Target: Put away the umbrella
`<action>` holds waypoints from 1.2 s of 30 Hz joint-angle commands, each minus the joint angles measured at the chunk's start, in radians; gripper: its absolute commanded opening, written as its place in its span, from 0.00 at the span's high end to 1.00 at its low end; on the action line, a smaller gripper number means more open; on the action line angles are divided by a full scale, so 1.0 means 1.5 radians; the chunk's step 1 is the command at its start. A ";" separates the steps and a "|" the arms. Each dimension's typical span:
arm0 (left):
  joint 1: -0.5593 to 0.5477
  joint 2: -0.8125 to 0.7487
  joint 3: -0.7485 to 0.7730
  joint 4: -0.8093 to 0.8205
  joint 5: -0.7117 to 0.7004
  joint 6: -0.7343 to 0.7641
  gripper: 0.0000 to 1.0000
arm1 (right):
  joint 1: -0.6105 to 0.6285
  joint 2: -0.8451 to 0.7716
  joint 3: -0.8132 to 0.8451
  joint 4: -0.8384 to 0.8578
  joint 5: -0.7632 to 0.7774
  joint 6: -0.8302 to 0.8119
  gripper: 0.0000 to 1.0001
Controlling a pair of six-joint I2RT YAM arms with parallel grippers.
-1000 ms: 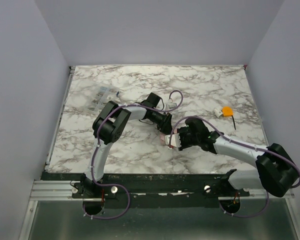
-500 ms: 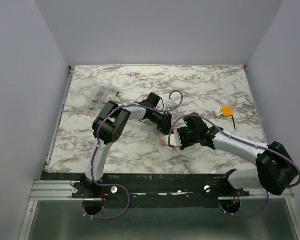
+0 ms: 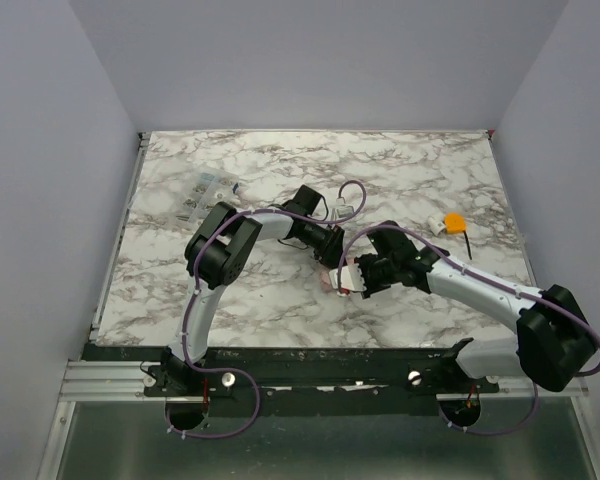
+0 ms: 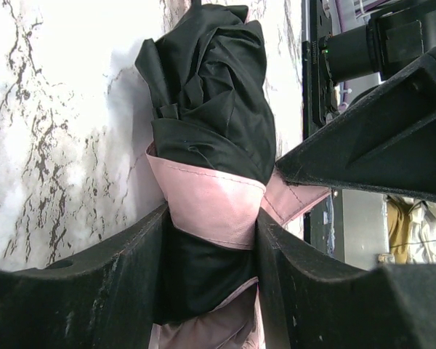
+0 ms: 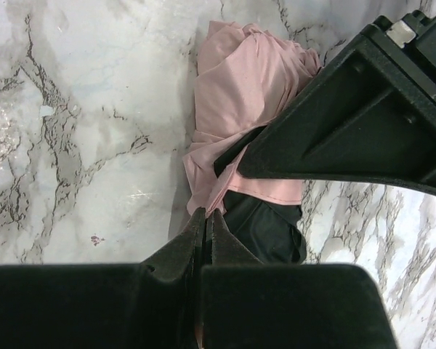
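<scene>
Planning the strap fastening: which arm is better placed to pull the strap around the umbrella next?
Right, probably. The right tool is shut on the strap end, while the left tool clamps the umbrella, steadying it.

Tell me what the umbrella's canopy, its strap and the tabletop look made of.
The umbrella looks like thin matte fabric, black and pink; it creases and bunches softly. The strap is a smooth pink fabric band with a stitched edge. The tabletop is white with dark marble-like veins and a slight sheen; stone or laminate, can't tell.
</scene>
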 commanded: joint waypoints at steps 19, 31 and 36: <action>-0.002 0.089 -0.056 -0.139 -0.195 0.040 0.28 | 0.010 -0.002 -0.049 -0.028 0.053 -0.026 1.00; -0.003 0.083 -0.072 -0.138 -0.205 0.047 0.02 | 0.009 0.009 -0.010 0.000 0.046 0.038 1.00; 0.000 0.068 -0.097 -0.127 -0.230 0.058 0.01 | 0.001 0.014 0.004 0.000 0.027 0.058 1.00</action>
